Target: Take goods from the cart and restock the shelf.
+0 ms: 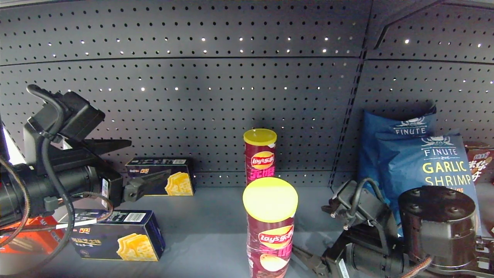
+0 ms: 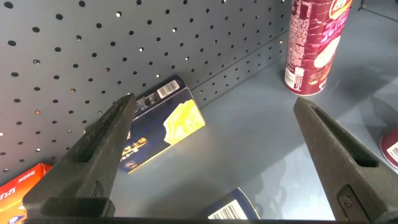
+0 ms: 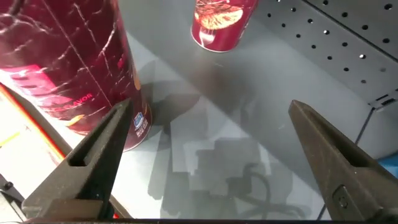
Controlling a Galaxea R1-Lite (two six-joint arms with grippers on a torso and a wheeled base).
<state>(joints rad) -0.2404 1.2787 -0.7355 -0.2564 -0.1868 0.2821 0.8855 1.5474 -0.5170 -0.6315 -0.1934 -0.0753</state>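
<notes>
The left claw (image 2: 214, 104) is spread wide, with nothing between its fingers. Past its tips the rear cracker box (image 2: 163, 126) stands against the pegboard (image 2: 74, 43), a barcode on its end. An orange carton (image 2: 17, 193) lies beside one finger, a barcoded corner of the front cracker box (image 2: 231, 213) sits beneath the claw, and the rear can (image 2: 314, 46) stands well beyond the other finger.

The right claw (image 3: 210, 107) is also spread and empty, low over the shelf (image 3: 249, 137). The front can (image 3: 68, 68) stands upright just beside one finger, and the rear can is ahead of the tips.

The head view adds the cans' yellow lids and the red-and-yellow oval logo on each dark red label. It also shows pictures of yellow crackers on the dark blue boxes. Blue snack bags (image 1: 424, 162) with white and yellow lettering stand on the right claw's outer side
</notes>
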